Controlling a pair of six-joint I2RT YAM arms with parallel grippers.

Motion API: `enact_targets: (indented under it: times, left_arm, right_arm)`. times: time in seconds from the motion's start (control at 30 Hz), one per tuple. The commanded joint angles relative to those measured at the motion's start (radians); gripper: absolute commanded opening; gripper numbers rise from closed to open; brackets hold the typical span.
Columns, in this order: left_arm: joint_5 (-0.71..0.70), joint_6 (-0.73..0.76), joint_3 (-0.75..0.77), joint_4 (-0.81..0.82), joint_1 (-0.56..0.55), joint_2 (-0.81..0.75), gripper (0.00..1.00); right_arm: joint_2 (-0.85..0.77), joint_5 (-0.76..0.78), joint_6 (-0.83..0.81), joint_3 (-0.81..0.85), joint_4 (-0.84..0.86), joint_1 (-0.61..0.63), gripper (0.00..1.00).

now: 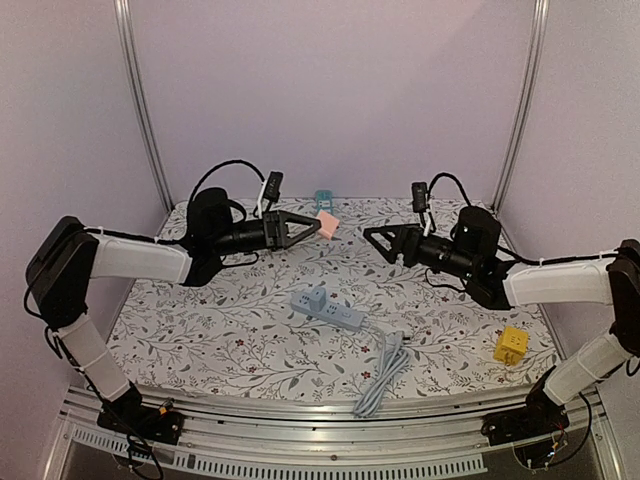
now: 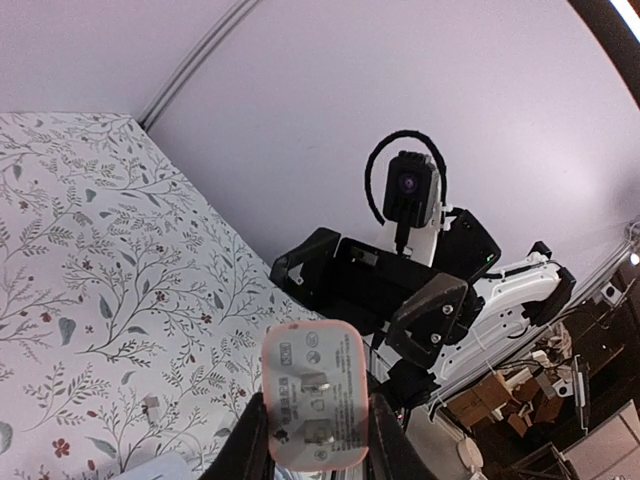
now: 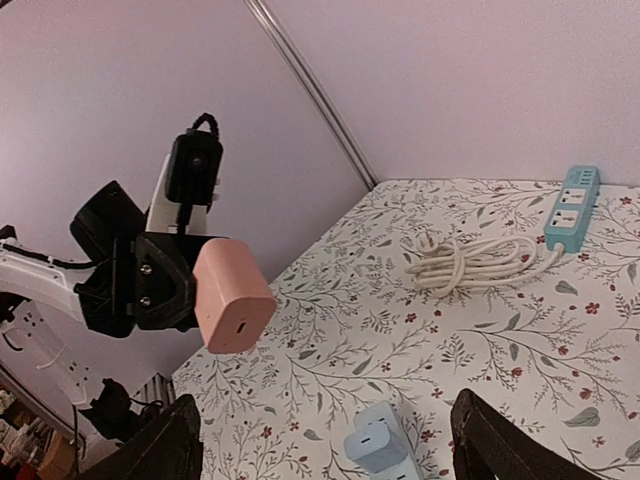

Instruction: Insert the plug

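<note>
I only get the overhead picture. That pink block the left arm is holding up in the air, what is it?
Observer: A plug. The left wrist camera shows two flat metal prongs on the face toward it.
Visitor: And the face pointing at the other arm?
Observer: The right wrist camera shows one small oval port there.
Visitor: What's the teal thing at the back?
Observer: A power strip, with a white cord coiled beside it.
</note>
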Motion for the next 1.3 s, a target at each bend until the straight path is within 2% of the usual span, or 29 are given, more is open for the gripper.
enact_targets:
  times: [0.0,0.23,0.53,0.63,1.27]
  left_arm:
    - [0.057,-0.150,0.038,0.214,0.012,0.065,0.00]
    - [0.088,-0.302,0.054,0.398,0.007,0.114,0.00]
    - [0.091,-0.426,0.053,0.582,-0.002,0.159,0.00]
    - [0.091,-0.454,0.055,0.626,-0.002,0.175,0.00]
    - [0.079,-0.450,0.040,0.651,-0.023,0.191,0.00]
  right_arm:
    - [0.001,-0.262,0.196,-0.052,0.320,-0.040,0.84]
    - [0.111,-0.435,0.347,0.025,0.546,-0.043,0.75]
    - [0.251,-0.440,0.456,0.139,0.588,-0.033,0.72]
    - [0.269,-0.434,0.454,0.168,0.570,-0.016,0.72]
    - [0.312,-0.318,0.395,0.316,0.299,0.050,0.61]
